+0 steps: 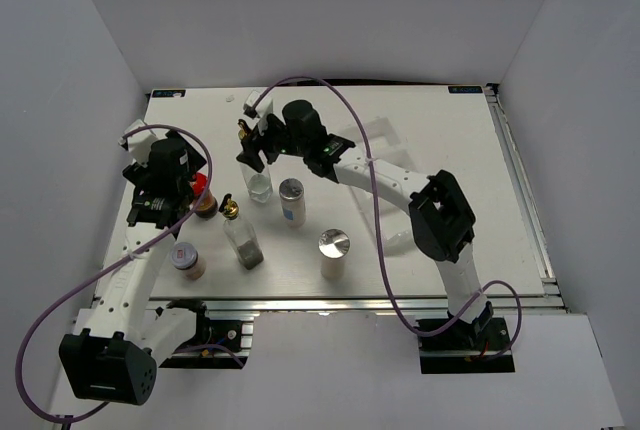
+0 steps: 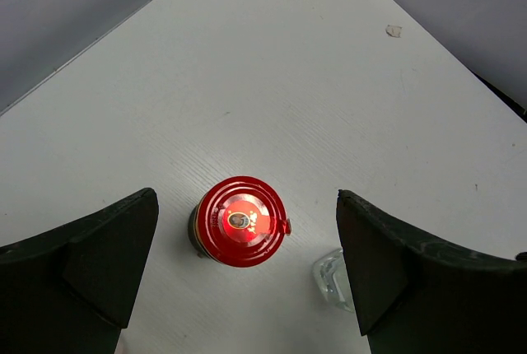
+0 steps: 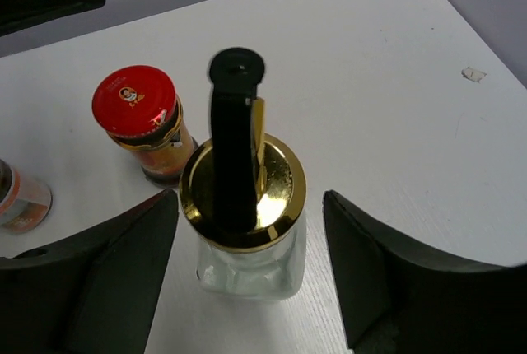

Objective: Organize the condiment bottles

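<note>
Left gripper (image 2: 247, 230): jaws spread wide, holding nothing, poised over the left part of the table (image 1: 450, 170) near its left edge. The red-capped brown jar (image 2: 239, 221) stands upright directly below, centred between the two fingers (image 2: 99, 263), with bare surface on either side and no contact. A corner of clear glass shows just beside the right finger in the left wrist view; it cannot be told which bottle this is.

Short pale-lidded jar (image 1: 187, 258): upright, near the left near corner, nearer the front edge than the red-capped jar and apart from it.

Glass bottle with dark contents (image 1: 243, 235): gold spout on top, upright, just right of the red-capped jar, outside both grippers.

Right gripper (image 3: 251, 197): jaws parted, gripping nothing, reaching in left of the table's middle. The clear glass bottle (image 3: 247, 230) stands upright between the fingers (image 3: 387, 272), its gold cap and black-tipped spout rising in the gap. The left finger comes very close to the cap; a clear gap shows on the right.

First white silver-lidded cylinder (image 1: 291, 200): upright, just right of the clear bottle, around mid-table.

Second white silver-lidded cylinder (image 1: 333, 250): upright, farther right and closer to the near edge, well apart from both grippers.
</note>
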Robot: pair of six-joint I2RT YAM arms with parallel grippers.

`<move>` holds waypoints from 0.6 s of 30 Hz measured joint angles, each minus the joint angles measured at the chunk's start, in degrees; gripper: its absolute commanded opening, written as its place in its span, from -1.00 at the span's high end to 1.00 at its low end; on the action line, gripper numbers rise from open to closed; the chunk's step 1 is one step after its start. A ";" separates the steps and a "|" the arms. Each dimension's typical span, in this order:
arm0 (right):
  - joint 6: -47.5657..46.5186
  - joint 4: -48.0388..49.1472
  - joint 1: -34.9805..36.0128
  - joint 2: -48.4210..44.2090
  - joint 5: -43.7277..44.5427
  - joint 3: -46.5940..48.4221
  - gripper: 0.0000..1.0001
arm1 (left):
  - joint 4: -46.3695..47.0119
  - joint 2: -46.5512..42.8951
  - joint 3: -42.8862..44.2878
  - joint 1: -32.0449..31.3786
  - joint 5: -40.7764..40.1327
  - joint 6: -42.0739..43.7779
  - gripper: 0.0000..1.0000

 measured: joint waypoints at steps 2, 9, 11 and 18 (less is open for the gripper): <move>0.13 1.40 0.20 1.20 0.68 0.11 -0.31 | 0.07 -0.02 -0.13 0.00 -0.02 -0.02 -0.97; 1.77 6.23 0.83 2.16 2.32 0.00 0.90 | 0.04 -0.02 -0.28 0.00 -0.07 -0.04 -0.96; 1.88 7.13 0.83 2.12 2.75 -0.55 1.00 | 0.04 -0.02 -0.28 0.00 -0.07 -0.04 -0.96; 2.01 9.40 0.79 1.42 7.48 -1.97 1.00 | 0.04 -0.07 -0.35 0.00 -0.79 -0.52 -0.96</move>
